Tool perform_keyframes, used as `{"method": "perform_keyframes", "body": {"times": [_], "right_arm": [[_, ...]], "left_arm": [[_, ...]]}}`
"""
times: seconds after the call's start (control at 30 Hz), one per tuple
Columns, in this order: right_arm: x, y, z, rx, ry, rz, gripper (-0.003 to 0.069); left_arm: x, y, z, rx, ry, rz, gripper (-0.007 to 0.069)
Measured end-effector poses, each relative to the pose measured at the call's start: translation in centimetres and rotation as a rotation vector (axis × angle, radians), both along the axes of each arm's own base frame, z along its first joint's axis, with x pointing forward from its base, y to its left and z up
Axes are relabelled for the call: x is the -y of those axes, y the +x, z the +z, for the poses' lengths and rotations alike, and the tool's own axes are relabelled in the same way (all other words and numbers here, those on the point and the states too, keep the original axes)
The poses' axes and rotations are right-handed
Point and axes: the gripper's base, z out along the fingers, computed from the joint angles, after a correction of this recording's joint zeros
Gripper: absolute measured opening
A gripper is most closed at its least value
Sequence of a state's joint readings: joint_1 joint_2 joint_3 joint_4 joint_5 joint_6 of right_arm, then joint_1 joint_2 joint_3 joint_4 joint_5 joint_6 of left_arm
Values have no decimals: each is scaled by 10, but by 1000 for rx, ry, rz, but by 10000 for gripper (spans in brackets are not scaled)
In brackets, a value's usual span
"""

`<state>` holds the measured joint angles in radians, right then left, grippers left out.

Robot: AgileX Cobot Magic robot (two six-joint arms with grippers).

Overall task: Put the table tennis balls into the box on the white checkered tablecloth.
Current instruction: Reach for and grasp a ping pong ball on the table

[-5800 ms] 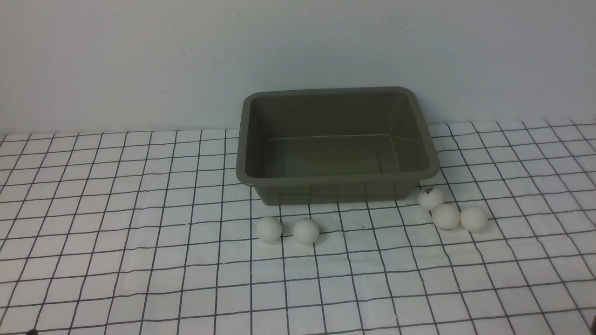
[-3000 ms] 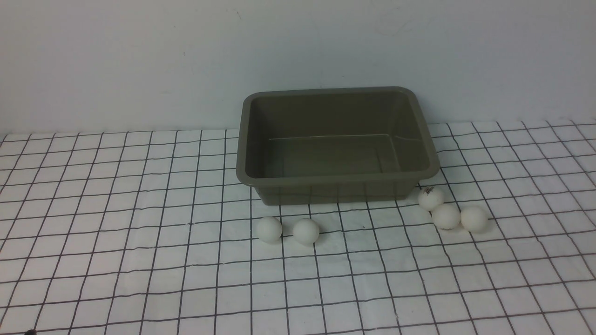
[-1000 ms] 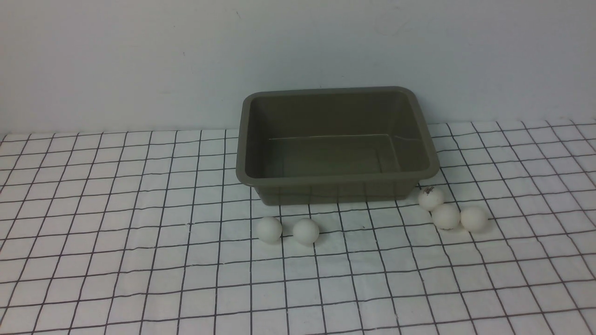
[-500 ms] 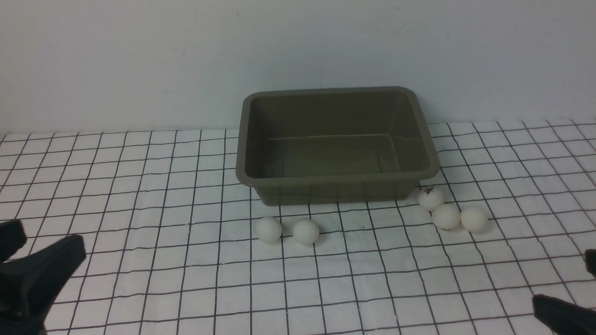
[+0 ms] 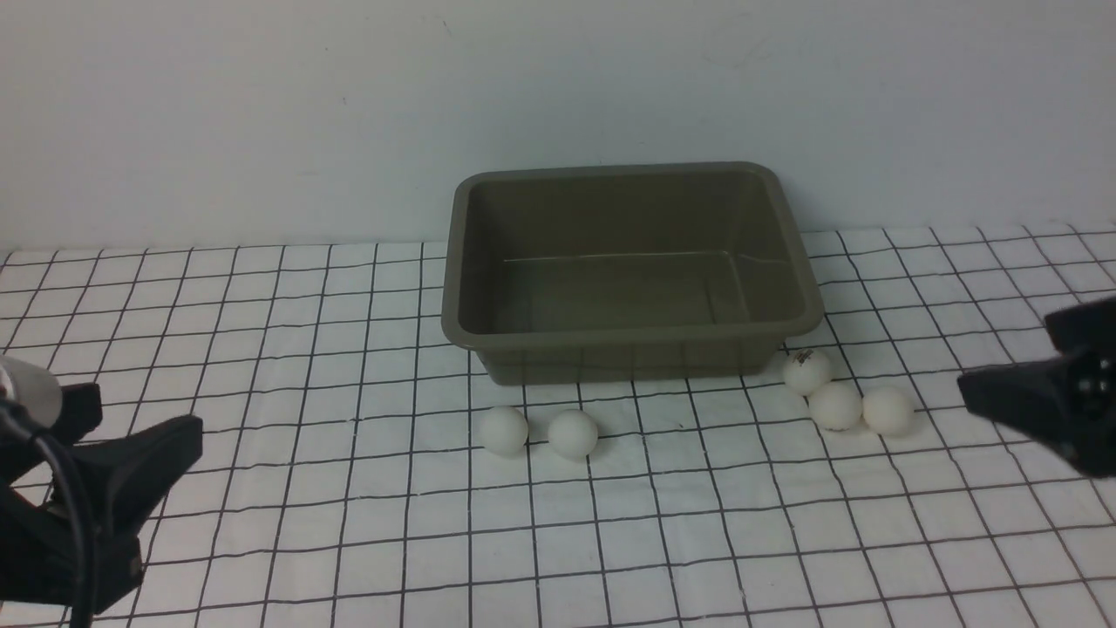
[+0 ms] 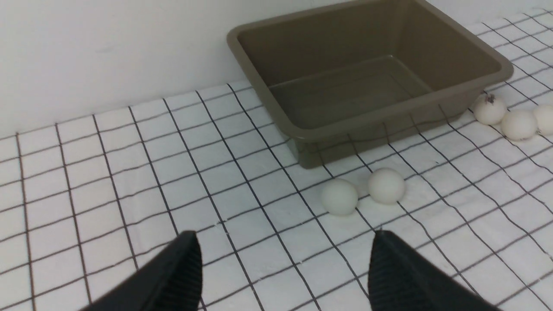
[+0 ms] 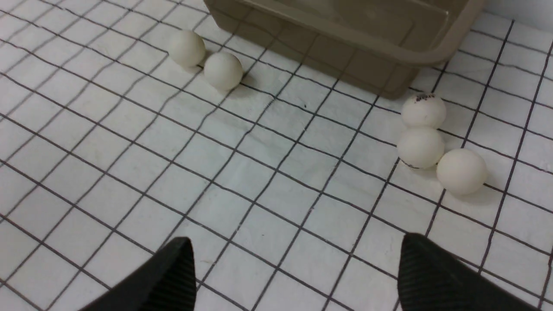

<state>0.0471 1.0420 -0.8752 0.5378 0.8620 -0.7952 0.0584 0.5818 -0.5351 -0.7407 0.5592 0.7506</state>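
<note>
The empty olive-grey box (image 5: 628,336) stands at the back of the white checkered tablecloth (image 5: 305,488). Two white table tennis balls (image 5: 505,430) (image 5: 573,433) lie just in front of it. Three more cluster at its front right corner, one with a dark mark (image 5: 806,372), then two plain ones (image 5: 834,406) (image 5: 888,410). My left gripper (image 5: 131,427) hangs open at the near left, well short of the pair (image 6: 340,197). At the right edge my right gripper (image 5: 1011,353) is open beside the cluster (image 7: 420,147). Neither holds anything.
A plain pale wall rises right behind the box. The cloth is slightly wrinkled and runs to both sides and to the near edge of the front view.
Both grippers have come into the front view within the last second. The left rose at the near left. The right climbed from the bottom right corner toward the three balls. Balls and box stayed put.
</note>
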Motion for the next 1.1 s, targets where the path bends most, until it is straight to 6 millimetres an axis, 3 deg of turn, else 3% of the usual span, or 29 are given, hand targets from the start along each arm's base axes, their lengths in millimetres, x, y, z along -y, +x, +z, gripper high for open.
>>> {"method": "perform_keyframes", "body": {"times": [0.13,0.3,0.43,0.7,1.1], "right_arm": [[3,21,6,-40,-51,-13,566],[6,45,-9,-147,-129,-8,566],[8,73,-40,-210,-212,47,566],[8,108,-92,-320,-188,-25,566],[7,156,-118,-349,-153,-95,540]], "left_arm": [[-1,1,1,10,7,9,468],[-1,1,1,13,13,8,468],[-1,1,1,17,20,10,468],[-2,1,1,25,42,3,468],[-1,1,1,23,46,-2,468]]}}
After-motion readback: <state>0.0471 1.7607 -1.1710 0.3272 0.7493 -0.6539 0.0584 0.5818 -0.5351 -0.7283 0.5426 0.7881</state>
